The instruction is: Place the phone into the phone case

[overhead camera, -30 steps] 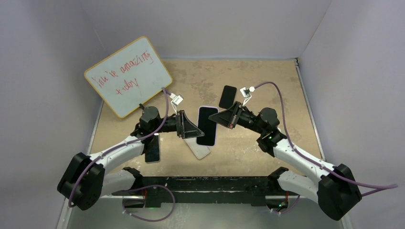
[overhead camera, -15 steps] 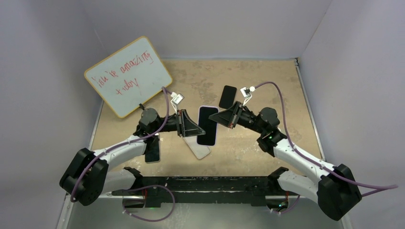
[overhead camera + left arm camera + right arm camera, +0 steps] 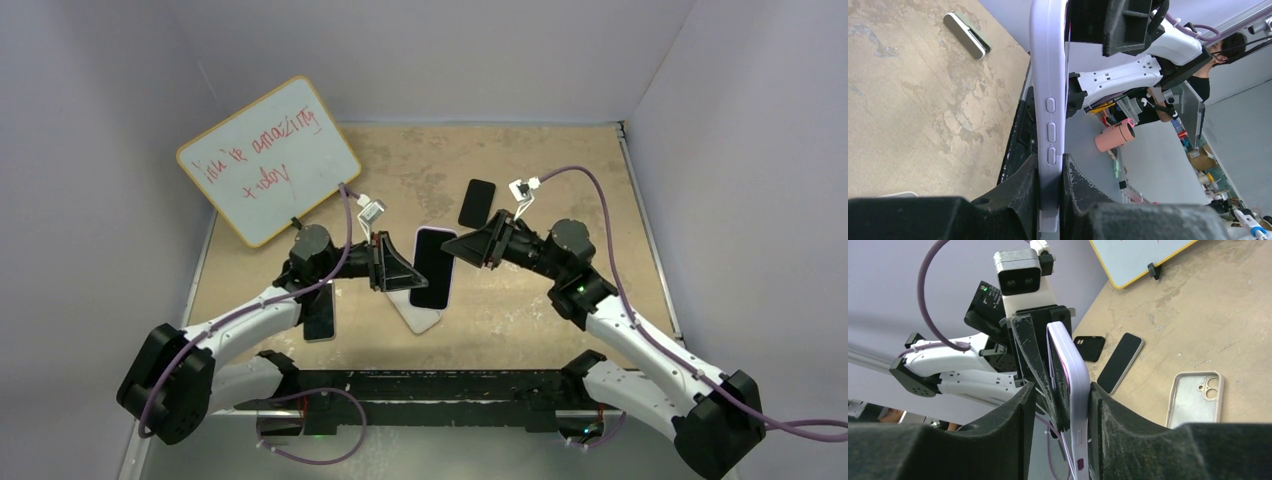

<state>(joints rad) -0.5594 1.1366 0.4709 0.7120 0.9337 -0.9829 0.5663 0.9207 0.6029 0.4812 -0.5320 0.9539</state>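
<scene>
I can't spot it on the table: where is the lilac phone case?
In the top view, the lilac case is off the table, mid-scene, clamped by the left gripper with the right gripper open around its edge, over the clear case.

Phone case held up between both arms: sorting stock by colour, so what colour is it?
The case is pale lilac; the left wrist view shows it best.

Open table [image 3: 560, 160] far right, whiteboard [image 3: 268, 160] crowding far left, clear case [image 3: 420, 318] lying under held phone [image 3: 432, 268]
</scene>
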